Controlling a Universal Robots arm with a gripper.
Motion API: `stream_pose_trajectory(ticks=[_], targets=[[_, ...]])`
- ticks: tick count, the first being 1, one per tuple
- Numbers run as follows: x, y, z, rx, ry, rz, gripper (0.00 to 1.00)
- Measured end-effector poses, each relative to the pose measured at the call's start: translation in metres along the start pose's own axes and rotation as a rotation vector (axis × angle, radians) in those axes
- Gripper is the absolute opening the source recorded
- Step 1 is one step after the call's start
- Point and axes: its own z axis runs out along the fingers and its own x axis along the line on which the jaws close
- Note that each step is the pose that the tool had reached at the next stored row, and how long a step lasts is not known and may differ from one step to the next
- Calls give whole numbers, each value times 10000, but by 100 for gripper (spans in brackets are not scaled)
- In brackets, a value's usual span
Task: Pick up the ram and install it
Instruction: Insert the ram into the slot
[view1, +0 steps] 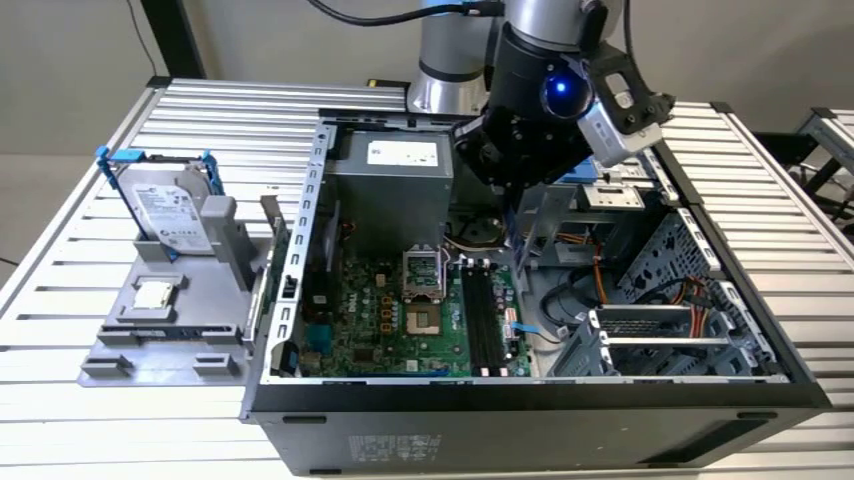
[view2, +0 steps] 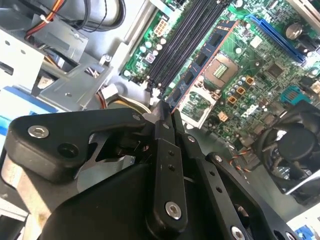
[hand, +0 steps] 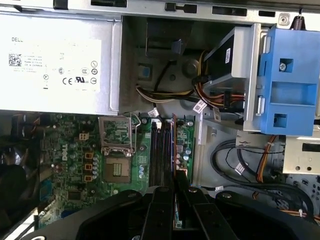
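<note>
Bluish circuit board with dark chips, the ram is pinched edge-on between the closed fingers of the gripper, so its long lower edge can meet a slot squarely. In the second wrist view the stick runs out from the fingertips, lying alongside the black memory slots of the green motherboard and raised above them; it does not look seated yet. In the first wrist view the stick shows as a thin vertical edge lined up with those same slots, just beside the open processor socket. The exterior view has the arm reaching down from above into the open computer case, the gripper hanging almost straight down near the top end of the slots. On the grey holder at the exterior view's left, right beside the case, stands 1 hard drive in a blue frame.
</note>
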Motion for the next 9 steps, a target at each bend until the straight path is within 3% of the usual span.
stream_pose_trajectory(ticks=[9], targets=[[4,-32,162,9,-9,398,0]])
